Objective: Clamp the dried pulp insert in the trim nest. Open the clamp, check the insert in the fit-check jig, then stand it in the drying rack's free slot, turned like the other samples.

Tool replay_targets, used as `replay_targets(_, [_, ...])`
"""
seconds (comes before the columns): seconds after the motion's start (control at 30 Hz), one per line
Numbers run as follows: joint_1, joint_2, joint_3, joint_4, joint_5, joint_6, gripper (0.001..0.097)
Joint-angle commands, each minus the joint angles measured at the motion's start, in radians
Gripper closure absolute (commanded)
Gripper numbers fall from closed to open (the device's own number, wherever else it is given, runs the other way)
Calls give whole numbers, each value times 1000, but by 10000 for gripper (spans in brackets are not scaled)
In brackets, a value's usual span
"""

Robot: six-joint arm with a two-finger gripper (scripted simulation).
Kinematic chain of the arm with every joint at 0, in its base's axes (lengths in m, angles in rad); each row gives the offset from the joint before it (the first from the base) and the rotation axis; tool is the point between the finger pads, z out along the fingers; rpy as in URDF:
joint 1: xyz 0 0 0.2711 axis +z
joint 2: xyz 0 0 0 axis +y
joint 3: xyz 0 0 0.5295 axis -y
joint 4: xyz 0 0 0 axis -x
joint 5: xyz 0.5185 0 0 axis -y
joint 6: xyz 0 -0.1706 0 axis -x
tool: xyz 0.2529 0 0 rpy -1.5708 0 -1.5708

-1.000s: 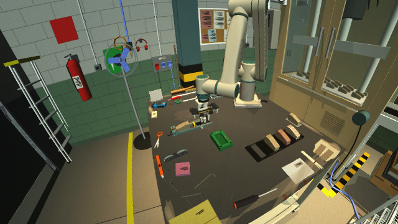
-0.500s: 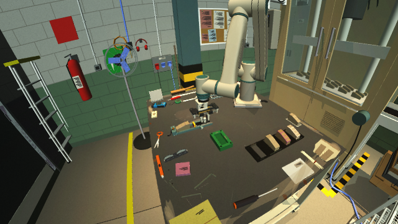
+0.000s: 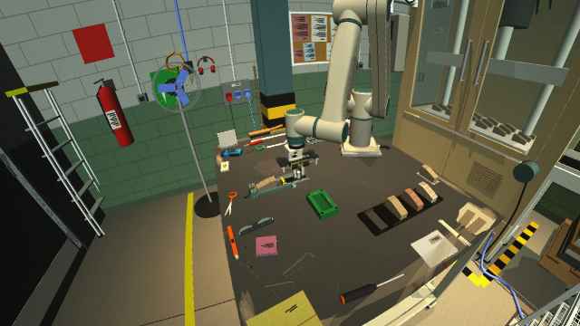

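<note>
The tan pulp insert (image 3: pixel 266 183) sits in the trim nest (image 3: pixel 276 184), a teal clamp fixture on the bench's far left. My gripper (image 3: pixel 297 174) hangs straight down over the right end of the nest, its fingers closing around the clamp handle. The green fit-check jig (image 3: pixel 322 204) lies just right of the nest and stands empty. The black drying rack (image 3: pixel 399 208) lies further right. It holds three upright samples, and its near-left slot is empty.
The wooden cabinet (image 3: pixel 489 86) walls the right side. Loose blocks (image 3: pixel 475 218) and a paper sheet (image 3: pixel 434 248) lie near the rack. Scissors (image 3: pixel 230 202), an orange knife (image 3: pixel 233 241), a pink pad (image 3: pixel 266 246) and a screwdriver (image 3: pixel 369 289) lie on the near bench.
</note>
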Motion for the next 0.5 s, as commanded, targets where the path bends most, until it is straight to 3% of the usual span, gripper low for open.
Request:
replay_targets(0.0, [0,-1,0,0,0,0,943])
replay_targets(0.47, [-2,2,14,0,-11,2,943])
